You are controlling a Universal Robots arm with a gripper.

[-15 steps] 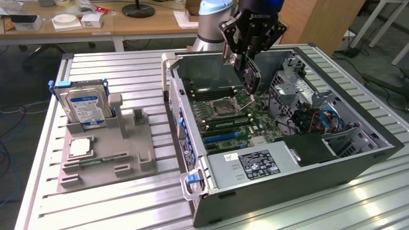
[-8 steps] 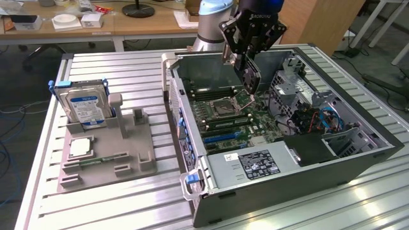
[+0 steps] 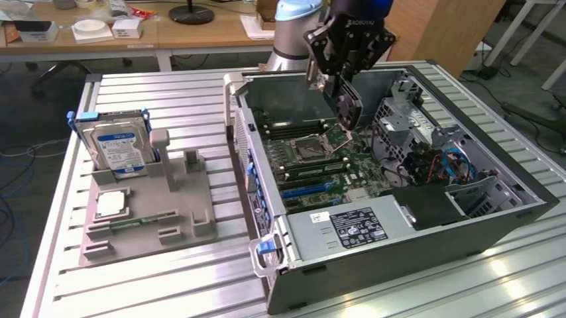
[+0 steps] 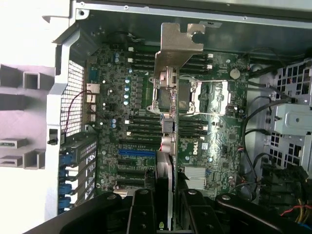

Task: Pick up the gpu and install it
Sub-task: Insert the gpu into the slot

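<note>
Exterior view: downturned tool (image 3: 341,85) grips gpu (image 3: 348,107) above motherboard (image 3: 311,162).

You're seeing the gpu (image 3: 346,106) showing a dark face, w/ its bracket (image 4: 178,44) reading bare silver. Gripper (image 3: 339,85) is showing black. Mobo (image 3: 349,162) is reading green w/ black slots + one blue slot (image 4: 136,152). HDD (image 3: 119,147) is showing silver w/ blue-white label. Tray (image 3: 190,205) is looking plain grey, case (image 3: 495,225) dark grey, table (image 3: 159,99) ribbed silver, cables (image 3: 452,162) blue/red.

A robot lab where I work, slatted metal worktop (image 3: 168,99), opened computer case (image 3: 425,258), grey parts holder (image 3: 190,212), cluttered wooden desks (image 3: 203,33) beyond.
</note>
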